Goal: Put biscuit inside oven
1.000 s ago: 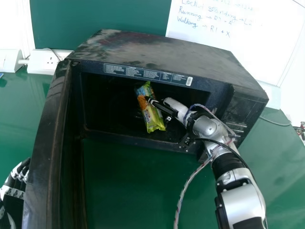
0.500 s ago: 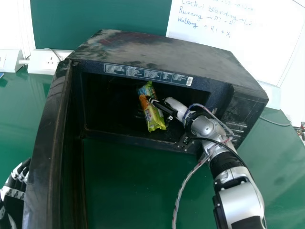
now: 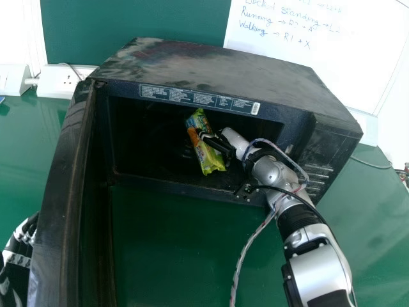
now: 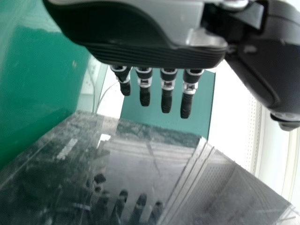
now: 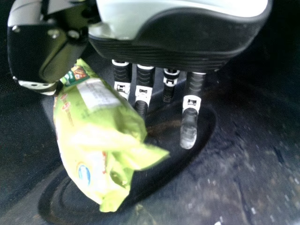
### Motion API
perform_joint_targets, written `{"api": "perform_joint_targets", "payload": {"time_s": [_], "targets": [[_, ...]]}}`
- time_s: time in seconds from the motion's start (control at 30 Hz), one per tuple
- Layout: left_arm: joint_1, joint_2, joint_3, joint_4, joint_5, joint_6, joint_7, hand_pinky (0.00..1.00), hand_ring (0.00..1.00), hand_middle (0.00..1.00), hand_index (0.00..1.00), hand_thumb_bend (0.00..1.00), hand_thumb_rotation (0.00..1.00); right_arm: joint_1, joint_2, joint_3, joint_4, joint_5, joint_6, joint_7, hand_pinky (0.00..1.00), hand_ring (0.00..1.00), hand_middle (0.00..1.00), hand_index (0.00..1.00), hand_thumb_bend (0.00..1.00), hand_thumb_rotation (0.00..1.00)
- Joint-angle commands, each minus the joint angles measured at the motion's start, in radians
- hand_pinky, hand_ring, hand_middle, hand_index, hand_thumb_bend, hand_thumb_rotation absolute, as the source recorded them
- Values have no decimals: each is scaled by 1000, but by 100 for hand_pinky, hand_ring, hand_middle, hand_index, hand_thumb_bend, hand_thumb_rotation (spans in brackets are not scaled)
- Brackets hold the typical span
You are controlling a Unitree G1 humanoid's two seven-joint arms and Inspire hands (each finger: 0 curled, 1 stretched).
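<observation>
At the far left I have my left hand [image 3: 16, 259] idle beyond the open door [image 3: 61, 192], its fingers loosely extended, gripping nothing. Next to the door is the oven [image 3: 223, 71], and its cavity already has the biscuit [image 3: 208, 160] inside, tilted, past the front opening. To the right of the pack, my right hand [image 3: 235, 141] reaches in, and I read its grasp as thumb on one side, fingers on the other, so I haven't let go. I can't tell whether the pack touches the oven floor. I'd call the job mostly done: the carrying-in is achieved, and what remains is setting the biscuit down, releasing it and drawing my arm clear.
</observation>
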Motion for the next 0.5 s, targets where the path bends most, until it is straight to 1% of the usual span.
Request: {"api": "perform_joint_targets", "payload": {"time_s": [0.0,0.1,0.23,0.3,0.33,0.37,0.47], "targets": [[4,-9,-7,10,17,-22,11,73,84,86,85,89,97,-24,-10,18,7,-22,3,-50,24,33,46,51,52,0],[10,-9,-18,3,7,-11,18,69,82,85,85,88,97,-25,-3,33,9,-44,9,-86,25,33,46,51,52,0],[1,-4,-17,19,1,-27,11,67,82,85,87,89,97,-26,10,37,17,-53,25,-123,24,32,46,52,52,0],[-4,-9,-19,26,1,-42,11,64,79,83,87,86,97,-28,17,39,23,-59,32,-142,23,32,46,52,51,0],[-6,-11,-21,27,-1,-45,12,64,80,83,87,85,96,-30,21,46,25,-67,41,-161,23,32,46,52,51,0],[-4,-10,-24,24,-1,-40,15,63,78,82,87,84,96,-31,25,53,27,-76,45,-177,22,31,46,52,51,0],[8,-14,-30,14,8,-32,28,62,76,81,88,78,93,-29,32,56,33,-82,42,-209,23,32,46,51,51,0]]}}
